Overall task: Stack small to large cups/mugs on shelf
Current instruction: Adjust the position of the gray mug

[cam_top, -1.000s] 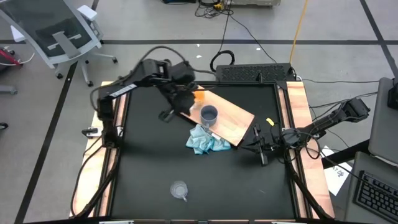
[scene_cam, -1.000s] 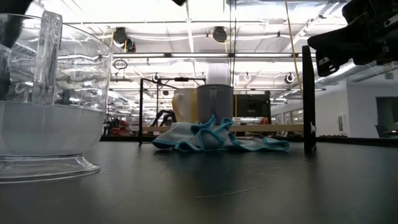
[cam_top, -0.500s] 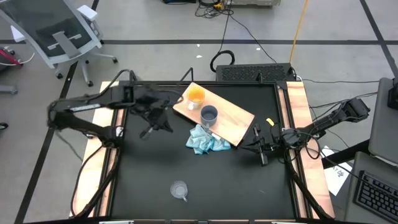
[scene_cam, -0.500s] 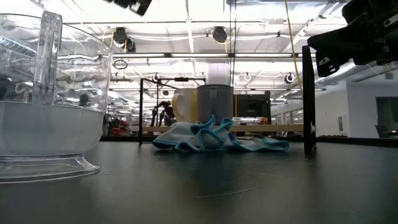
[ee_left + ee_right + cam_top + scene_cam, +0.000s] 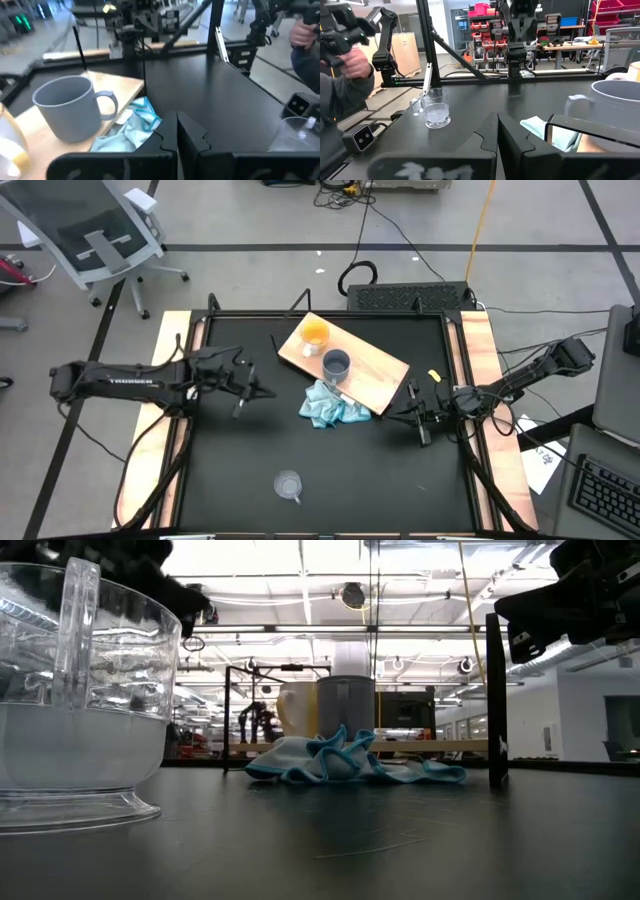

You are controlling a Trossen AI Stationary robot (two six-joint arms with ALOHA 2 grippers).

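Overhead and wrist views of a black tabletop [image 5: 250,470] carrying three vessels. A light-wood shelf board [image 5: 375,375] lies at an angle in the far-centre area. On it stand an orange mug [image 5: 315,333], toward the board's far end, and a grey-blue mug [image 5: 336,363] just beside it, nearer the middle. A crumpled light blue cloth [image 5: 330,406] lies against the board's near edge, partly overlapping it. A clear cup [image 5: 289,484] stands alone near the front of the tabletop, well apart from the board.

The left gripper [image 5: 262,391] extends low over the left part of the tabletop, fingers pressed together and holding nothing, pointing toward the cloth and board. The right gripper [image 5: 409,412] rests at the right side, near the board's right corner, fingers likewise together and empty.

In the left wrist view the grey-blue mug [image 5: 67,113] stands upright on the board [image 5: 30,122], handle toward the cloth [image 5: 127,131].
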